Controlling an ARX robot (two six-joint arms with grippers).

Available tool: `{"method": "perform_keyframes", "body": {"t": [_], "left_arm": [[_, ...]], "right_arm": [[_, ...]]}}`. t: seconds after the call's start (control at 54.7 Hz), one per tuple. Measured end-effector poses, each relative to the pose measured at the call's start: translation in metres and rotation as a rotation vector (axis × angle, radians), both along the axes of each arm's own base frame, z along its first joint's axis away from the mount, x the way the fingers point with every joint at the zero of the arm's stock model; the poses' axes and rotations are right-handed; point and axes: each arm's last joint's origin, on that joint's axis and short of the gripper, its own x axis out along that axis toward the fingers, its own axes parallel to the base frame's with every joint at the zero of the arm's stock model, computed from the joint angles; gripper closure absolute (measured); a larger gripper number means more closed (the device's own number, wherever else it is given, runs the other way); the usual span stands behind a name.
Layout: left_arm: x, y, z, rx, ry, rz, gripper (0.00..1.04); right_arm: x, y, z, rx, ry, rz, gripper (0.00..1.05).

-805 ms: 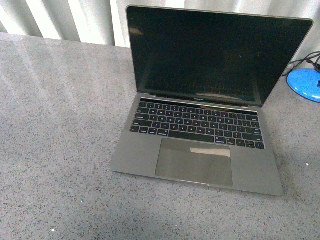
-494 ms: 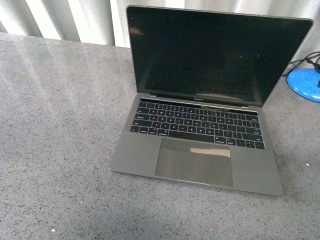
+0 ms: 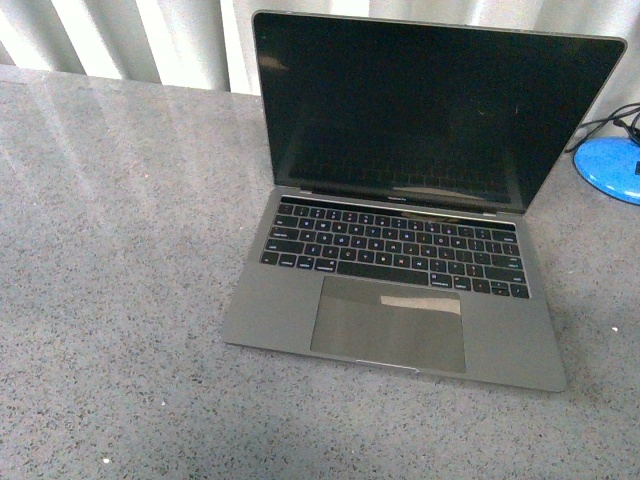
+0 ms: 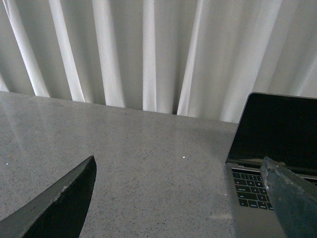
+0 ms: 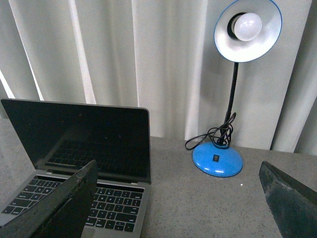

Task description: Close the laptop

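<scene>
- Jaws on both arms stand wide apart and empty: the left fingers (image 4: 59,206) and the right fingers (image 5: 62,206) are spread, with nothing between them.
- Open on the counter (image 3: 120,260), the laptop (image 3: 400,300) sits right of centre in the front frame, its screen (image 3: 420,105) raised toward the top edge.
- Its hinge runs across that frame, left to right.
- It lies ahead of both arms. The right arm is probably nearer, since the laptop looms larger in its wrist view.
- Neither arm shows in the front frame, so both seem held back, short of the lid.
- A blue lamp (image 5: 233,99) stands near the laptop at the right edge, before the curtain (image 3: 150,40).
</scene>
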Motion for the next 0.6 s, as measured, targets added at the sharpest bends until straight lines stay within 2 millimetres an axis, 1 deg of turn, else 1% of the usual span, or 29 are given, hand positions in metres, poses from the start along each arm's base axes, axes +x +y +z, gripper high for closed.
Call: {"method": "perform_keyframes", "body": {"t": [0.604], "left_arm": [[0.0000,0.0000,0.0000,0.000,0.000,0.000,0.07]], "right_arm": [[0.0000,0.0000,0.0000,0.000,0.000,0.000,0.10]]}}
